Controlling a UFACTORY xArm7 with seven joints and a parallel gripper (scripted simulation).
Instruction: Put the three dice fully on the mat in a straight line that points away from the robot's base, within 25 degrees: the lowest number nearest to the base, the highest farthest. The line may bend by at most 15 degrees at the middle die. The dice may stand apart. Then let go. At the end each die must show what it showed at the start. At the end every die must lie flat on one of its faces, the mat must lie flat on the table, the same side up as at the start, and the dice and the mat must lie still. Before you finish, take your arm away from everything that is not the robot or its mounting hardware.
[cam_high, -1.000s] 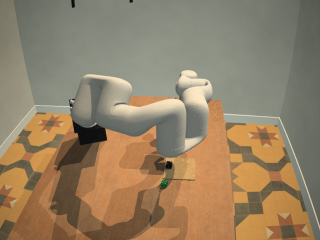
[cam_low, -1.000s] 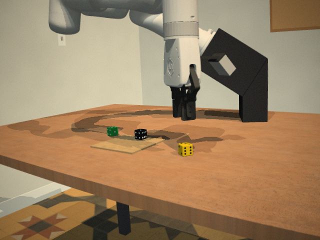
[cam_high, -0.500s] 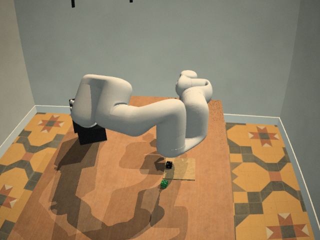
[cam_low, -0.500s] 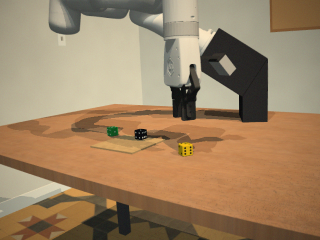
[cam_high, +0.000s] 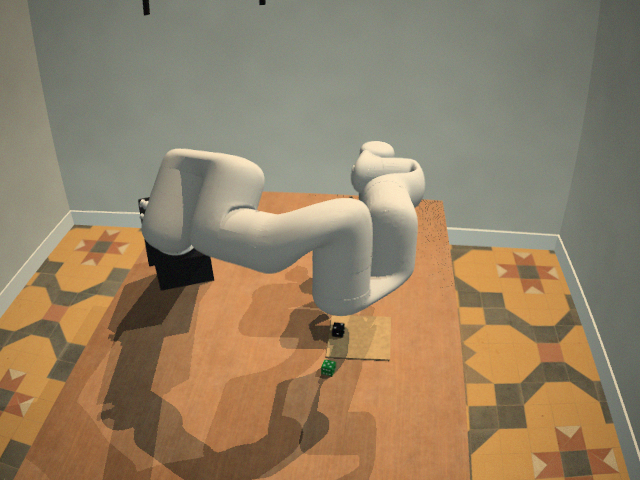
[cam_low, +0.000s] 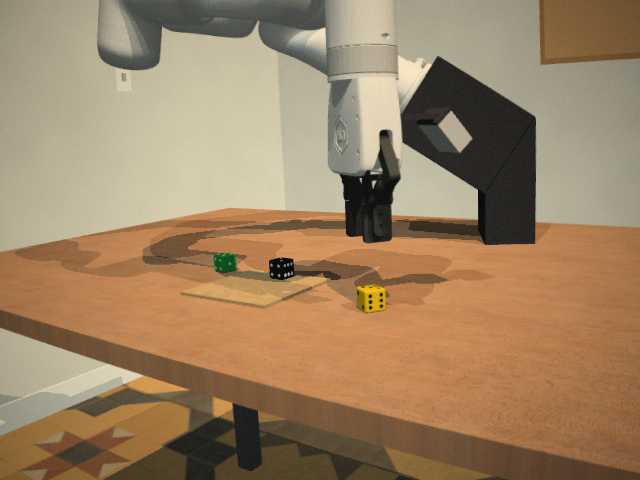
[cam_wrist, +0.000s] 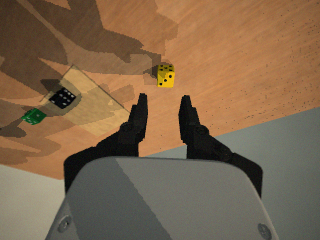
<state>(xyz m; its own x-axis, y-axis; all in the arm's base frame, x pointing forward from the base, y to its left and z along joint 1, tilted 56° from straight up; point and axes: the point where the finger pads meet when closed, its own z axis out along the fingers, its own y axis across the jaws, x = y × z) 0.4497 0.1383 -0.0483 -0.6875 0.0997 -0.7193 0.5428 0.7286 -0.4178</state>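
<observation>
Wooden table (cam_low: 465, 361); tan mat (cam_low: 242, 294); patterned tile floor (cam_high: 542, 310).

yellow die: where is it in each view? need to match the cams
Top: not in it; the arm covers that part of the table.
Exterior: yellow die lies on bare table, right of the mat, below the gripper.
Wrist: upper centre, just beyond the fingertips.
Shared landmark: the black die on the mat.
</observation>
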